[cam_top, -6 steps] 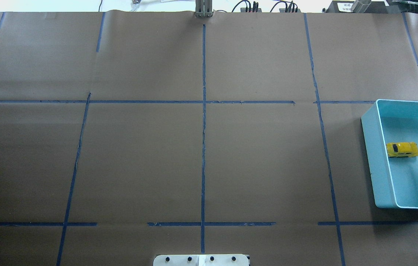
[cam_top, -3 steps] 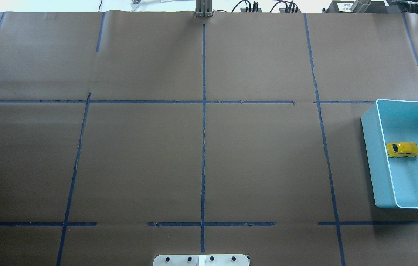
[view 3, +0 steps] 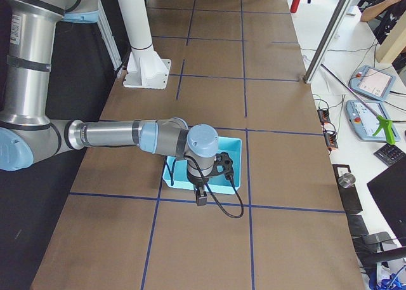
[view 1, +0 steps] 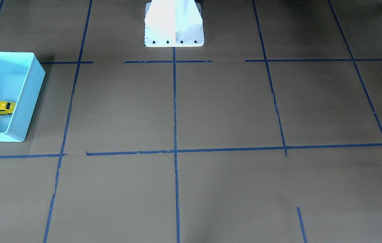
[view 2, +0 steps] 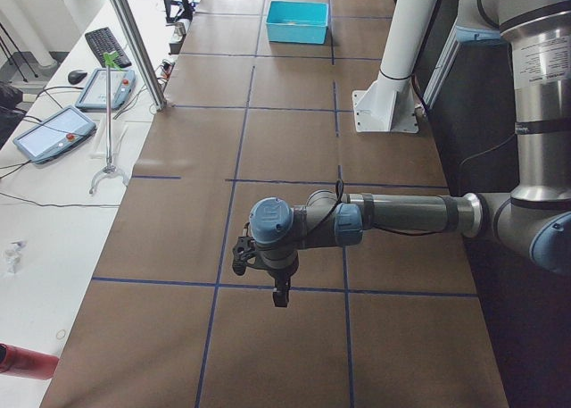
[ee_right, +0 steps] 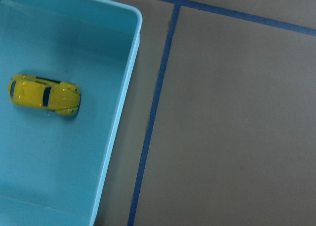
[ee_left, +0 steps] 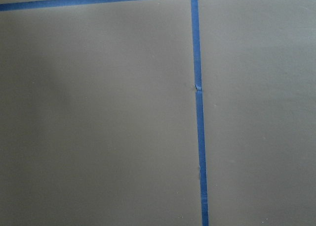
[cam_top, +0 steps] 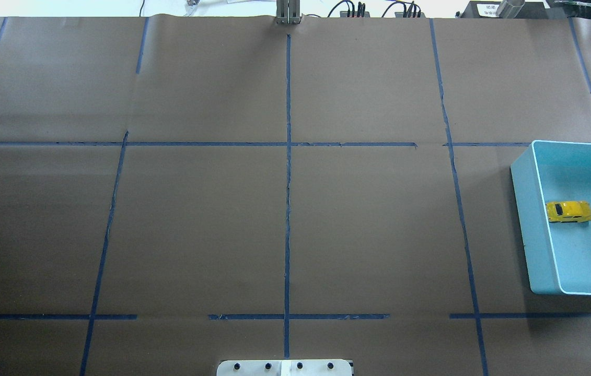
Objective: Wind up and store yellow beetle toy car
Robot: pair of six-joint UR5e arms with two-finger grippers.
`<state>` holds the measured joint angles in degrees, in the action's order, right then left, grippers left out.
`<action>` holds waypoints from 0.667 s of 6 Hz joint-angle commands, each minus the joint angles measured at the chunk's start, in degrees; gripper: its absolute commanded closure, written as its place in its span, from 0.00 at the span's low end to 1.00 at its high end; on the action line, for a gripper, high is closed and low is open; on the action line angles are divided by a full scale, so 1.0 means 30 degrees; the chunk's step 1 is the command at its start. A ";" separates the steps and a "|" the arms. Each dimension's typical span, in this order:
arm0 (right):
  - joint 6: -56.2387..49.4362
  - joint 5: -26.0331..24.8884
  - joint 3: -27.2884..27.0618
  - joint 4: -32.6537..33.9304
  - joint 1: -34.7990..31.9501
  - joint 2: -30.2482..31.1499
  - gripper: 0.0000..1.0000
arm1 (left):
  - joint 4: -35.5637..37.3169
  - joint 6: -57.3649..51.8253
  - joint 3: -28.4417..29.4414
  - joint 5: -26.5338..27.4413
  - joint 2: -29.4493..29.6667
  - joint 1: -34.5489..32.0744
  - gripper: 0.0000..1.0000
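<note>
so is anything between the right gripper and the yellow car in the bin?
Nothing visible. The yellow beetle toy car sits alone on the floor of the open-topped light blue bin, and the right wrist view looks down on it unblocked. The right gripper hangs beside the bin; only the bin's walls surround the car.

In the left side view, the left arm (view 2: 410, 213) reaches level from the right edge to the frame's centre. Its blue-capped left wrist (view 2: 270, 222) is bent so the left gripper (view 2: 280, 294) points straight down. In the right side view, the right arm (view 3: 114, 134) stretches level from the left edge to the centre, and the right gripper (view 3: 201, 197) hangs downward. Whether either gripper's jaws are parted cannot be told.
</note>
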<state>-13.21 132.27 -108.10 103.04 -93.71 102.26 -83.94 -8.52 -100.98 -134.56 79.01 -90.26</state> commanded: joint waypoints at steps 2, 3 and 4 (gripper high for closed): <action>0.5925 0.0031 -0.0004 -0.0685 -0.0169 0.0043 0.00 | 0.0000 0.0000 -0.0002 0.0000 0.0002 0.0000 0.00; 0.5954 0.0090 0.0055 -0.0685 -0.0169 0.0101 0.00 | 0.0000 0.0000 -0.0002 0.0000 0.0031 0.0000 0.00; 0.5897 0.0119 0.0868 -0.0714 -0.0140 0.0014 0.00 | 0.0000 0.0000 -0.0002 -0.0029 0.0031 0.0029 0.00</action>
<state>4.44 132.52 -107.28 100.99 -94.19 102.43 -83.93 -8.53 -100.99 -134.58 79.08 -90.24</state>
